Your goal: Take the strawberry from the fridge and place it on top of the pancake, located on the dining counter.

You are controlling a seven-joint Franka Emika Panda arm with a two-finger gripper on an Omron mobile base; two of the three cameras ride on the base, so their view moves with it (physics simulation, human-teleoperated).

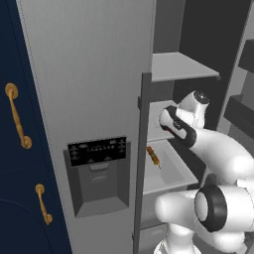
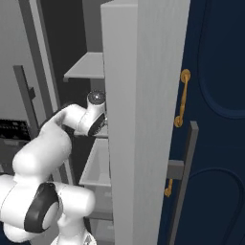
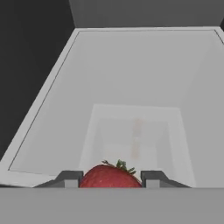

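Item: strawberry (image 3: 110, 177). It is seen in the hand view between the two fingertips (image 3: 70, 178) of the end effector (image 3: 111, 179), which is closed onto it from both sides. The berry is judged to be gripped so that it can be carried out of the fridge (image 1: 89, 74) to the pancake.

Item: arm. It is extended through the open door into the fridge interior, with the wrist bent downward above a shelf (image 1: 166, 173); this posture is judged to suit a pick from above.

Item: white bin or shelf tray (image 3: 131, 87). It is seen beneath the berry in the hand view, walled on all sides; nothing else is seen in it apart from a faint pale streak on its floor.

Item: elongated orange-and-brown food (image 1: 153, 156). It lies near the left edge of the lower shelf, by the door edge, apart from the end effector.

Item: upper shelf (image 1: 181, 66). Nothing is seen on it.
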